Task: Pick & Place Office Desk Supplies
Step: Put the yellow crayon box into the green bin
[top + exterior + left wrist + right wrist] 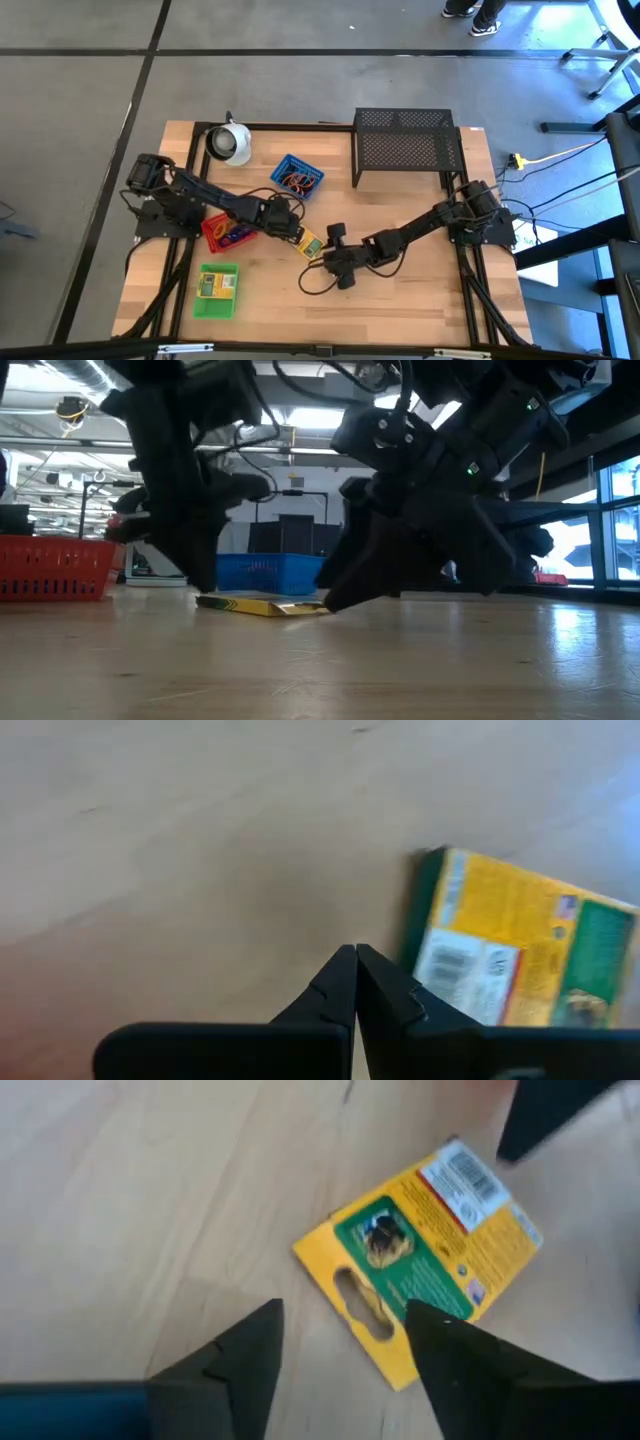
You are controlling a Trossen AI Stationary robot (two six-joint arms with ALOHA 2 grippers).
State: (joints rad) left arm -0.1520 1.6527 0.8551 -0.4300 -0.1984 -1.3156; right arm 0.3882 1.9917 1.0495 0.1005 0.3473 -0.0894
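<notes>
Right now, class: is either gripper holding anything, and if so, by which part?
Nothing is held. The left gripper is shut on nothing beside the yellow-green box, which lies flat on the table. The right gripper hangs open above it.

Plastic trays: three – one blue [297, 176], one red [226, 232], one green [217, 291].
Yellow-green boxes: two – one flat on table [310, 244] between arms, one inside green tray [216, 285].
Coloured loops: heaps in blue tray [299, 181] and red tray [236, 235], too tangled to count.
White round object [229, 143]: one.
Black wire-mesh rack [405, 147]: one.
Robot arms: two.
</notes>
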